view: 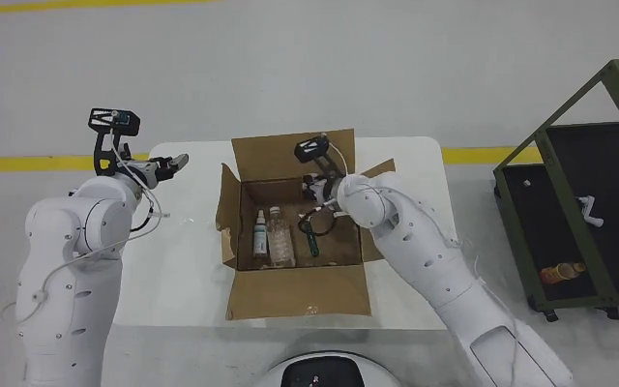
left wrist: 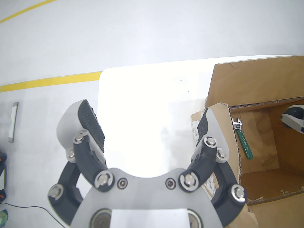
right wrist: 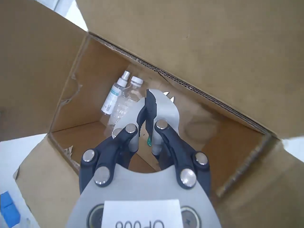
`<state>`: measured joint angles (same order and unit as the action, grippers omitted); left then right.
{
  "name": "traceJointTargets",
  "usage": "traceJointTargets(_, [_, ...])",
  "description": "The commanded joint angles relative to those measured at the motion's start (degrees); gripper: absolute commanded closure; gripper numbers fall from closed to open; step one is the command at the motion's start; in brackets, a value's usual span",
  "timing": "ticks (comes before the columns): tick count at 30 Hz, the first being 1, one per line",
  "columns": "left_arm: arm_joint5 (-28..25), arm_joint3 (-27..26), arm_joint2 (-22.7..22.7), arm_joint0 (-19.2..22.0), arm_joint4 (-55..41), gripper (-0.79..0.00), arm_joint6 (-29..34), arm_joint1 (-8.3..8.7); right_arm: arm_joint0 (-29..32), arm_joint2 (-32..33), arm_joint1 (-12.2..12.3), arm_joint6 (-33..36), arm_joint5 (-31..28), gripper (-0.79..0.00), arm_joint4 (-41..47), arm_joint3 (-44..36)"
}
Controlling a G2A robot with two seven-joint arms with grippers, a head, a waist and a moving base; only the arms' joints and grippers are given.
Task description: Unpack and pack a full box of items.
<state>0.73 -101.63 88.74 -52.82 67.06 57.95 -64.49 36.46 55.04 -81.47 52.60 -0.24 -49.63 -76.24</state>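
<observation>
Packing seems the step in hand: the right claw (right wrist: 147, 100) hangs pinched shut in the box (view: 300, 290) above the wrench (left wrist: 243, 141); the left claw (left wrist: 147, 115) gapes wide.

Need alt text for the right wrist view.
Right end effector, shut, inside the open cardboard box. Past it a spray bottle and a clear bottle lie side by side on the box floor; a green wrench shows beneath.
</observation>
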Motion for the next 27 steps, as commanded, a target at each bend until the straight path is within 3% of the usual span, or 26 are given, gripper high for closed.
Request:
traceJointTargets(1, [0.0, 0.0, 0.0, 0.0, 0.0, -0.785, 0.0, 0.00, 4.2, 3.8, 1.3, 0.9, -1.1, 0.000, -1.7, -8.8])
traceJointTargets(7, [0.0, 0.0, 0.0, 0.0, 0.0, -0.785, 0.0, 0.00, 14.4, 14.8, 4.3, 4.3, -3.6, 0.000, -6.0, -25.4])
traceJointTargets(16, [0.0, 0.0, 0.0, 0.0, 0.0, -0.785, 0.0, 0.00, 22.9, 30.1, 7.1, 13.7, -4.7, 0.000, -12.4, -43.4])
traceJointTargets(21, [0.0, 0.0, 0.0, 0.0, 0.0, -0.785, 0.0, 0.00, 25.0, 33.8, 8.3, 25.1, -3.8, 0.000, -25.0, -48.3])
traceJointTargets(27, [0.0, 0.0, 0.0, 0.0, 0.0, -0.785, 0.0, 0.00, 28.0, 36.5, 8.7, 35.3, -0.5, 0.000, -26.6, -46.3])
